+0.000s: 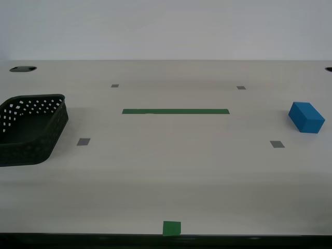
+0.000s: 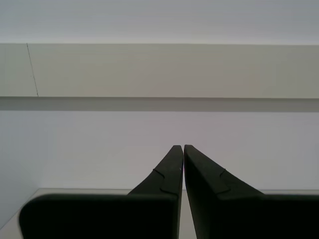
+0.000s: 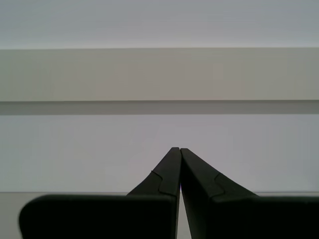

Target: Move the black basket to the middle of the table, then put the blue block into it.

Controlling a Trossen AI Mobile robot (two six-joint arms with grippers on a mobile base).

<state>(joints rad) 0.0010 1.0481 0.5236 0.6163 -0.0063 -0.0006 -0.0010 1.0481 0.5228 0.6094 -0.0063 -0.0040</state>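
Exterior view: black perforated plastic basket (image 1: 28, 129) is sitting at the table's (image 1: 166, 181) left edge, small blue block (image 1: 306, 117) near the right. My first gripper (image 3: 176, 148) and second gripper (image 2: 179, 146) are pinched closed, empty; I'd be grabbing the basket's rim first.

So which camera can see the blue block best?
The exterior view. The blue block sits in plain sight on the table, far toward that view's right. Both wrist views show only shut jaws and a wall, no block at all.
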